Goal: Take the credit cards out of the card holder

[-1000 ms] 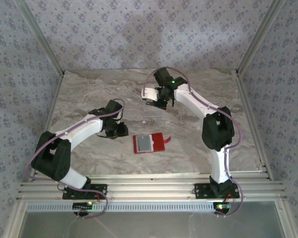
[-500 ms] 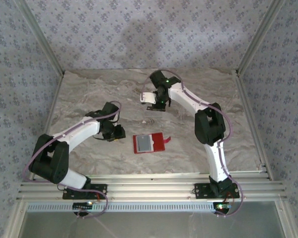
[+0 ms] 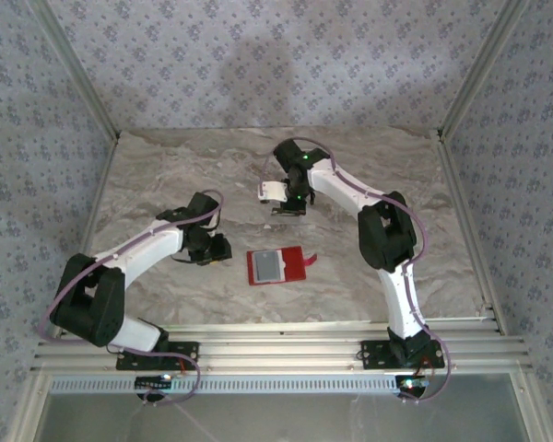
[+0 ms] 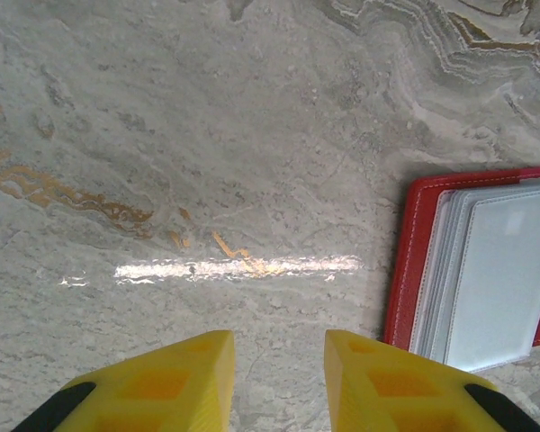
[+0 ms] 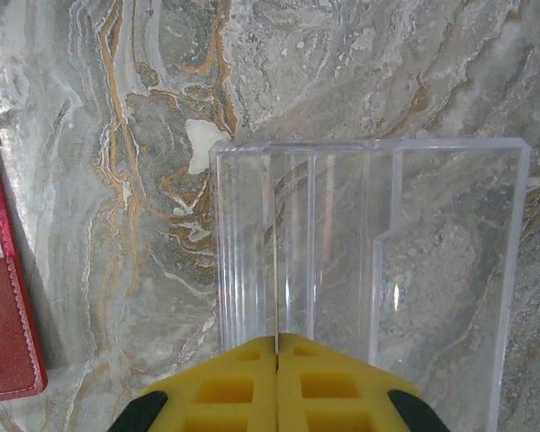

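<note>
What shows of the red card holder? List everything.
The card holder is a flat red leather-like wallet lying open on the marble table, pale grey pockets face up, a small red tab sticking out toward the right arm's side. The open left gripper hovers beside it, not touching.

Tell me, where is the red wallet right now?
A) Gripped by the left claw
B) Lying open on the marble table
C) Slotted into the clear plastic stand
B: the red card holder lies flat and open on the marble table, pale pockets up, apart from the open left gripper and the clear plastic stand.
</note>
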Robot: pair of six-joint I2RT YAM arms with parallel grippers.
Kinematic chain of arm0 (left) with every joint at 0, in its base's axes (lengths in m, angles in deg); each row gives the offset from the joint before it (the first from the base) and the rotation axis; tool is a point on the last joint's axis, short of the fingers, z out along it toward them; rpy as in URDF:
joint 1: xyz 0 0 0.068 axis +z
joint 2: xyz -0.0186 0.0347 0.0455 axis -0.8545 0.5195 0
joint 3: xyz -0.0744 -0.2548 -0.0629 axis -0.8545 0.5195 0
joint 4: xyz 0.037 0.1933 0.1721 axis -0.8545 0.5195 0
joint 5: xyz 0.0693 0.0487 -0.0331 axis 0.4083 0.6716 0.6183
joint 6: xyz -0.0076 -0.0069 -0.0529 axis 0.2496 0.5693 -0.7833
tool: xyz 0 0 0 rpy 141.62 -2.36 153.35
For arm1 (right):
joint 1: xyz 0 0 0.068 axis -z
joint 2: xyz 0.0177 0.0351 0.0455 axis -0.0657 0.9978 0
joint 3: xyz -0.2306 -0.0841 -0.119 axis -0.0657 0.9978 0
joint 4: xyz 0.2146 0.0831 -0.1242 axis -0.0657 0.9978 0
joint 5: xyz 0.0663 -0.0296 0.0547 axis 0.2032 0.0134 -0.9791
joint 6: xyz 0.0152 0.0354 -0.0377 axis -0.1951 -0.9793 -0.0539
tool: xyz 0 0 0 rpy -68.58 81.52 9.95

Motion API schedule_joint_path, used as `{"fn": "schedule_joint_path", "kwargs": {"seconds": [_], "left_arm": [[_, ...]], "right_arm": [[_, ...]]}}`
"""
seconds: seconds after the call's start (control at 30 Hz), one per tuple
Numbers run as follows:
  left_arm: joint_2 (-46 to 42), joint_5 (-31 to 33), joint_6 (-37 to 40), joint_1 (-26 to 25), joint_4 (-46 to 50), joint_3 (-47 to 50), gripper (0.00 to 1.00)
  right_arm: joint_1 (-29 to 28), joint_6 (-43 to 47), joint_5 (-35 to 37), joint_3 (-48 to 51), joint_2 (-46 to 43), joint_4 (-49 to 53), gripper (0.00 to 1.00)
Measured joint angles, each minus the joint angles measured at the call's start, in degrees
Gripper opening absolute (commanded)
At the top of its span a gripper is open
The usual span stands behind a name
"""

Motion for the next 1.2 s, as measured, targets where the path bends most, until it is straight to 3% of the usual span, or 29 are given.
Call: {"fn": "schedule_joint_path", "kwargs": {"seconds": [0.13,0.5,0.73,1.2], "left_arm": [[0.00,0.02,-0.26,0.00,0.02,0.02,0.33],[0.00,0.04,-0.50,0.00,0.07,0.02,0.32],[-0.66,0.04,-0.59,0.00,0.07,0.02,0.33],[-0.98,0.04,-0.61,0.00,0.04,0.02,0.32]], "right_arm": [[0.00,0.39,0.02,0.00,0.04,-0.44,0.19],[0.00,1.05,1.66,-0.11,0.22,-3.41,0.23],[-0.09,1.29,1.46,0.17,-0.07,-3.85,0.51],[-1.31,2.34,5.35,4.74,-0.94,-8.76,0.54]]}}
